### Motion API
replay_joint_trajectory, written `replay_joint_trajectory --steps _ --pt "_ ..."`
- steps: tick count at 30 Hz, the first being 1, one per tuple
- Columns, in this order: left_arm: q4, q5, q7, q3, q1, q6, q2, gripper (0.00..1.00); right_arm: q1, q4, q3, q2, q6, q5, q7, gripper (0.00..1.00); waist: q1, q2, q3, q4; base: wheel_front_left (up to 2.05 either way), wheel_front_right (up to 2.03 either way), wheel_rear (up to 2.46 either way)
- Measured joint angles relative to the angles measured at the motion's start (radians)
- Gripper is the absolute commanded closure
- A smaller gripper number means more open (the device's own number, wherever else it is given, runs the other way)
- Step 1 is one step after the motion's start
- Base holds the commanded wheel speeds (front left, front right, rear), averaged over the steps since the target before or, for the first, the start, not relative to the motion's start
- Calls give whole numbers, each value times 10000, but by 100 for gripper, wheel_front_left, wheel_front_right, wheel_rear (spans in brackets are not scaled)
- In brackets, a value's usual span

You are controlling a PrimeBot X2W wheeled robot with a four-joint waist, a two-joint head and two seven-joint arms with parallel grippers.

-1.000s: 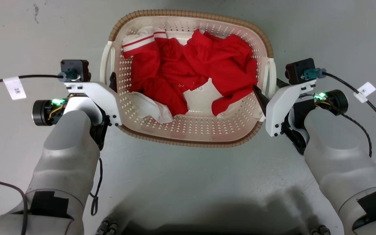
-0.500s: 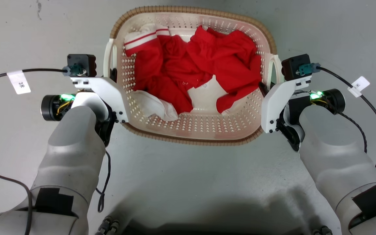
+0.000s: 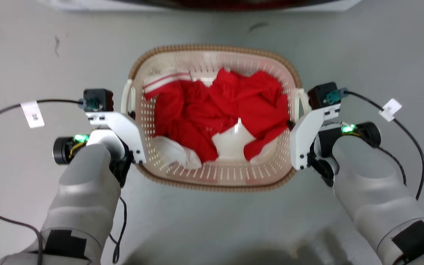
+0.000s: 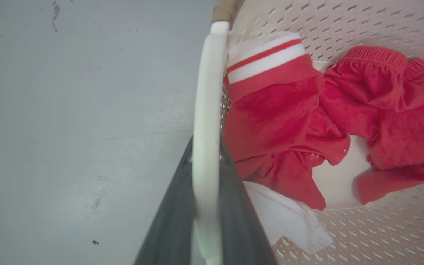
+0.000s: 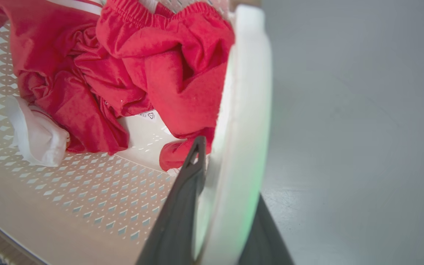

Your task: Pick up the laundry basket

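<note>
The laundry basket point(image 3: 215, 48), cream-white and perforated with a brown woven rim, sits between my two arms on the grey floor. It holds red clothes point(image 3: 230, 106) and a white garment point(image 3: 175, 154). My left gripper point(image 3: 131, 115) is shut on the basket's white left handle point(image 4: 206, 110), with a dark finger point(image 4: 173, 217) on each side of it. My right gripper point(image 3: 290, 125) is shut on the right handle point(image 5: 247, 110), one finger point(image 5: 186, 191) inside the basket wall and the other outside. Whether the basket's base touches the floor is hidden.
The white base of a machine point(image 3: 87, 4) runs along the head view's top edge, beyond the basket. Black cables with white tags point(image 3: 32, 114) point(image 3: 390, 109) trail from both wrists over the floor. Bare grey floor point(image 3: 212, 228) lies between the basket and my body.
The head camera has moved, so the whole picture has slid down and looks smaller. Both grippers have drawn in against the basket's sides and closed on the handles.
</note>
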Motion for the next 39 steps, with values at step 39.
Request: replay_joint_trajectory --steps 39 --pt "33 -826 2913 -357 1636 -182 -355 100 1666 134 1592 -523 10 2901 3101 100 -2 1 -5837 -606 0 0 0"
